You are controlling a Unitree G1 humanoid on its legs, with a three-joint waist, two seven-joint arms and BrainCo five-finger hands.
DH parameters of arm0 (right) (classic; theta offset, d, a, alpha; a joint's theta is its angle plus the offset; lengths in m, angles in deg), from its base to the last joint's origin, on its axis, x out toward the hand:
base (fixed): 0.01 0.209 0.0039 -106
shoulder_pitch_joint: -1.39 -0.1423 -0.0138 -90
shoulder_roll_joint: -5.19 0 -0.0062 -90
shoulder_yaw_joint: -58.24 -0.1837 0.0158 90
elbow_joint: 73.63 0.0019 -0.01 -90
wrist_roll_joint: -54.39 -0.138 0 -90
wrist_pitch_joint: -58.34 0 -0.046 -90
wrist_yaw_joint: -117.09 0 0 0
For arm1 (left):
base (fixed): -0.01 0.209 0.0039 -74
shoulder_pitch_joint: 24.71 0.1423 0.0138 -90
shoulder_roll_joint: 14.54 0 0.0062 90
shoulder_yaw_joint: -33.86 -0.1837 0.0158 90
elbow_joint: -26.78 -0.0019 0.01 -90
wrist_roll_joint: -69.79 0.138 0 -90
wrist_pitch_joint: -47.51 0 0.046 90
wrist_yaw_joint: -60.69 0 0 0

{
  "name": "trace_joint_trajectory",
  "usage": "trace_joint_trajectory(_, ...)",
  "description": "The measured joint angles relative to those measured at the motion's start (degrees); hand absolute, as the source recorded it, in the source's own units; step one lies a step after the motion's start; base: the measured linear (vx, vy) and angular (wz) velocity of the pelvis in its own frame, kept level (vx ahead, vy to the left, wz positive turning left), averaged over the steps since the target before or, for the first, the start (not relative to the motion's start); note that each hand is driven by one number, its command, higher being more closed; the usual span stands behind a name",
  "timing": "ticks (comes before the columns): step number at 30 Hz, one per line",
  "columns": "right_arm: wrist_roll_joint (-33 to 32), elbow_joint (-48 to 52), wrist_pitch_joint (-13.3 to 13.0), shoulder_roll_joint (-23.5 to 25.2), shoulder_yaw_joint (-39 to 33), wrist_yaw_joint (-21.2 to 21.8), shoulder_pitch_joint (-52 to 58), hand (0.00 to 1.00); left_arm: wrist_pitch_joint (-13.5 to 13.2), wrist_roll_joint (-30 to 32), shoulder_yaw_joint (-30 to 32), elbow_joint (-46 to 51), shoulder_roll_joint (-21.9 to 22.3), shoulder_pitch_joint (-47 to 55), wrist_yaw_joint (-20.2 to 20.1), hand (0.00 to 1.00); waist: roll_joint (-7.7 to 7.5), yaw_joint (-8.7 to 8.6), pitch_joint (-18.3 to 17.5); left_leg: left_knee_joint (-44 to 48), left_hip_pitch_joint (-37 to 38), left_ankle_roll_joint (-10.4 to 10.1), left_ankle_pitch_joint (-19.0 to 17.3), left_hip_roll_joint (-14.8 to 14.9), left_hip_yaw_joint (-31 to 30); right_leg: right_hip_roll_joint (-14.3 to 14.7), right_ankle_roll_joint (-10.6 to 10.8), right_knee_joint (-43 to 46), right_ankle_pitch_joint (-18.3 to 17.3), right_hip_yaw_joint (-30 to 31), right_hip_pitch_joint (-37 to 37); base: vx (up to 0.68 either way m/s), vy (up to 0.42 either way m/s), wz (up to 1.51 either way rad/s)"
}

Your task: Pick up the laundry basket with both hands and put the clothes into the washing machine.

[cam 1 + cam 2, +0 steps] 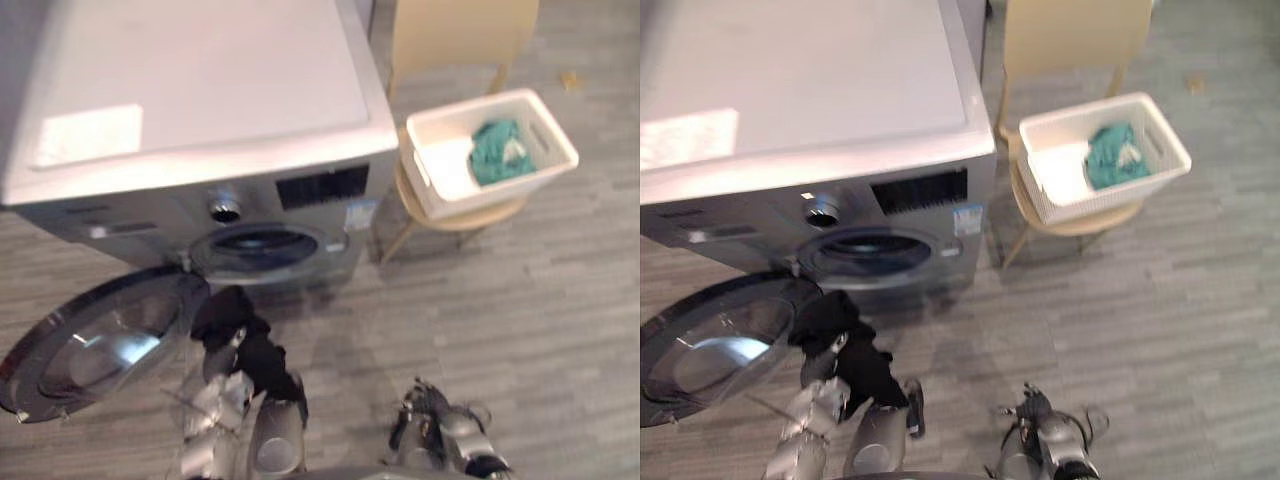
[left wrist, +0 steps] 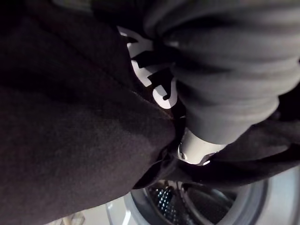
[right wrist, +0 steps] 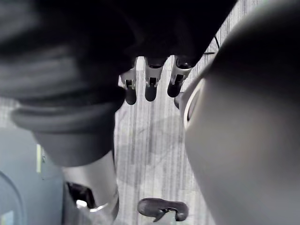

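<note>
My left hand (image 1: 222, 365) hangs just below the washing machine's round drum opening (image 1: 255, 247), shut on a black garment (image 1: 240, 335) that drapes over it. The left wrist view has the black garment (image 2: 79, 140) with white print bunched round a silver finger (image 2: 197, 149), the drum (image 2: 187, 206) just beyond. The white laundry basket (image 1: 560, 135) sits on a tan chair (image 1: 455, 35) to the machine's right and holds a teal cloth (image 1: 497, 150) and a white one. My right hand (image 1: 432, 415) is low over the floor with relaxed fingers (image 3: 150, 84), holding nothing.
The grey washing machine (image 1: 200, 90) fills the upper left. Its round glass door (image 1: 95, 340) is swung open to the left, close beside my left arm. Grey plank floor (image 1: 540, 330) spreads to the right, in front of the chair.
</note>
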Motion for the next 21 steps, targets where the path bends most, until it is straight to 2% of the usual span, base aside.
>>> trace_joint_trajectory(2,0.8,5.1,0.0,-0.1,5.9,-0.7,-2.8,0.00,-1.1,-1.8,0.4,-2.9,-0.5,-10.0,2.7,1.00,-1.50,-0.12,3.1,3.5,-5.4,0.2,-0.2,1.0,-0.1,-0.1,0.0,2.9,0.0,0.0,-5.3,-0.23,0.050,-0.19)
trace_joint_trajectory(6,0.7,11.1,-0.4,1.7,10.5,-1.9,-8.0,0.00,-3.5,-5.1,3.3,-9.4,-1.1,-25.8,7.4,1.00,-3.89,-1.09,5.2,7.6,-14.6,0.4,-0.3,2.2,-1.4,-0.8,-0.2,9.0,-0.5,-0.2,-15.0,-0.20,-0.006,-0.06)
trace_joint_trajectory(8,0.2,17.2,-1.6,3.5,12.3,-4.1,-9.1,0.00,-5.1,-7.3,6.6,-10.6,-2.8,-34.5,11.4,1.00,-6.01,-2.87,6.8,10.6,-21.2,0.6,-0.5,2.5,-3.4,-1.7,0.3,15.3,-2.9,-0.4,-21.6,-0.22,-0.066,0.17)
trace_joint_trajectory(10,0.1,22.8,-2.0,4.1,12.3,-5.4,-8.6,0.00,-6.3,-8.2,9.3,-9.8,-4.0,-39.5,14.0,1.00,-6.91,-3.76,7.7,14.5,-26.8,0.9,-0.9,3.3,-5.2,-2.8,0.1,21.8,-5.7,-1.2,-26.8,-0.20,-0.083,0.21)
trace_joint_trajectory(11,0.1,27.7,-2.1,4.0,12.0,-6.5,-7.2,0.00,-6.8,-9.4,10.5,-6.5,-4.2,-41.3,15.9,1.00,-7.15,-4.26,8.1,17.7,-30.9,0.5,-1.8,3.7,-6.6,-3.4,-0.6,26.3,-8.0,-1.4,-30.4,-0.22,-0.108,0.20)
trace_joint_trajectory(12,0.1,30.4,-2.3,3.9,11.8,-7.2,-6.3,0.00,-7.2,-9.6,11.2,-4.5,-4.2,-42.0,16.6,1.00,-7.35,-4.38,8.4,19.2,-32.8,0.3,-2.0,4.0,-7.1,-3.7,-0.8,28.5,-8.8,-1.5,-32.2,-0.17,-0.100,0.09)
trace_joint_trajectory(14,0.1,39.5,-2.8,3.9,11.3,-8.9,-3.2,0.00,-9.7,-10.8,13.2,2.0,-5.7,-44.7,19.8,1.00,-7.59,-4.43,8.5,24.5,-40.5,-0.4,-2.8,5.3,-9.8,-4.1,-1.9,35.8,-12.1,-1.5,-39.1,-0.16,-0.139,-0.01)
trace_joint_trajectory(17,0.1,45.5,-3.1,4.0,10.0,-9.7,-0.7,0.00,-11.2,-12.3,14.2,4.8,-8.8,-48.3,21.8,1.00,-7.79,-4.04,8.6,28.4,-46.9,-0.9,-2.8,6.9,-11.8,-4.5,-3.6,41.5,-14.1,-1.7,-45.1,-0.10,-0.145,-0.07)
trace_joint_trajectory(19,-0.2,48.6,-3.3,4.0,8.7,-9.8,1.0,0.00,-11.3,-12.9,14.2,5.6,-10.4,-51.0,22.8,1.00,-7.80,-3.70,8.6,30.5,-50.0,-1.1,-2.8,7.5,-12.9,-4.5,-4.4,44.2,-15.1,-1.9,-47.8,-0.07,-0.112,-0.13)
trace_joint_trajectory(21,-1.1,52.9,-4.2,4.0,6.8,-9.8,3.1,0.00,-12.3,-15.9,14.0,7.1,-13.3,-56.5,23.9,1.00,-7.81,-3.49,8.6,32.5,-54.8,-1.3,-2.8,8.7,-14.3,-3.7,-5.2,46.1,-15.6,-2.3,-51.7,-0.07,-0.060,-0.23)
